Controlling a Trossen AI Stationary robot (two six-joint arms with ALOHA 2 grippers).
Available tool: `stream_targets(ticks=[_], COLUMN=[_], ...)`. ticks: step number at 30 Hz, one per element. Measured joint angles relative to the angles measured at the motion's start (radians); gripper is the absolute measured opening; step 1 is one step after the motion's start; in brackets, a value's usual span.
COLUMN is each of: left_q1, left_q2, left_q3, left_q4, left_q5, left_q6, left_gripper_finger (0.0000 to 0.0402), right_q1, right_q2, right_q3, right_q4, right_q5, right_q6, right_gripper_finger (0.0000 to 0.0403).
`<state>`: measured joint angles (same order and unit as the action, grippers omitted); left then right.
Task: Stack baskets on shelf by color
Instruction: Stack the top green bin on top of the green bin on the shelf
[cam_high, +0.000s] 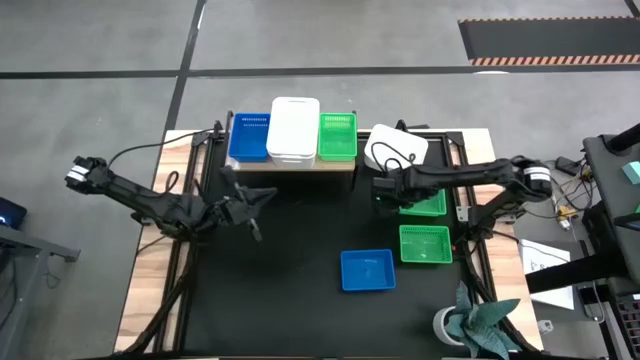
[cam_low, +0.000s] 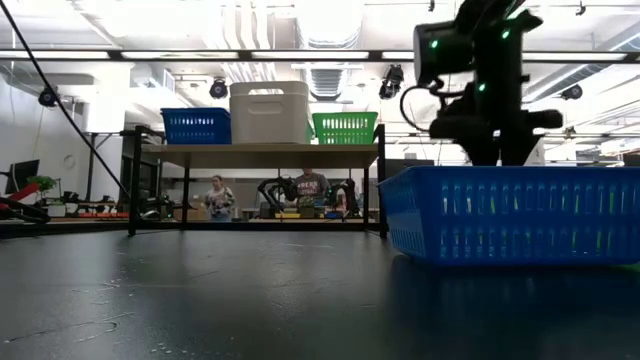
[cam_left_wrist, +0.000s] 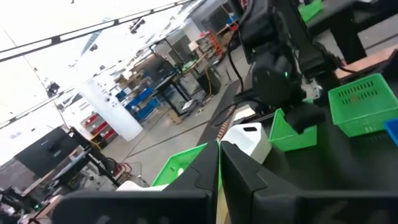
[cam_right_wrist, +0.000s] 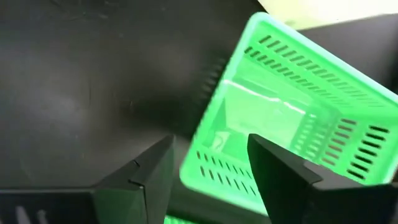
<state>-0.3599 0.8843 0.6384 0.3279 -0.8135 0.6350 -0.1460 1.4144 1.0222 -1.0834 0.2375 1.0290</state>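
The shelf (cam_high: 292, 164) at the table's far side carries a blue basket (cam_high: 249, 137), a white basket (cam_high: 294, 127) and a green basket (cam_high: 337, 137) side by side. On the table lie a white basket (cam_high: 396, 149), two green baskets (cam_high: 428, 205) (cam_high: 425, 244) and a blue basket (cam_high: 367, 270). My right gripper (cam_right_wrist: 208, 165) points down, open, over the farther green basket (cam_right_wrist: 292, 124). One finger stands over its inside and the other outside its wall near a corner. My left gripper (cam_high: 262, 200) hovers shut, left of centre, holding nothing.
A potted plant (cam_high: 478, 322) stands at the table's near right corner. Cables and papers lie off the table's right edge. In the low view the blue basket (cam_low: 510, 215) fills the near right. The dark tabletop (cam_high: 270, 280) is bare at the near left.
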Motion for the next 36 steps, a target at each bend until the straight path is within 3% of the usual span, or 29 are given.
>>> stream_targets(ticks=[8,17,36], left_q1=[0.0,-0.001,-0.001], left_q2=[-0.024,-0.017,-0.014], left_q3=[-0.007,-0.007,-0.008], left_q4=[0.005,0.004,0.004], left_q5=[0.0,0.0,0.0], left_q6=[-0.005,-0.002,-0.001], left_gripper_finger=[0.0,0.0,0.0], right_q1=[-0.039,-0.083,-0.11], right_q2=[0.088,0.173,0.177], right_q3=[0.0,0.001,0.001], right_q4=[0.076,0.105,0.106], right_q5=[0.0,0.008,-0.055], right_q6=[-0.017,0.031,0.054], right_gripper_finger=[0.019,0.0159,0.0028])
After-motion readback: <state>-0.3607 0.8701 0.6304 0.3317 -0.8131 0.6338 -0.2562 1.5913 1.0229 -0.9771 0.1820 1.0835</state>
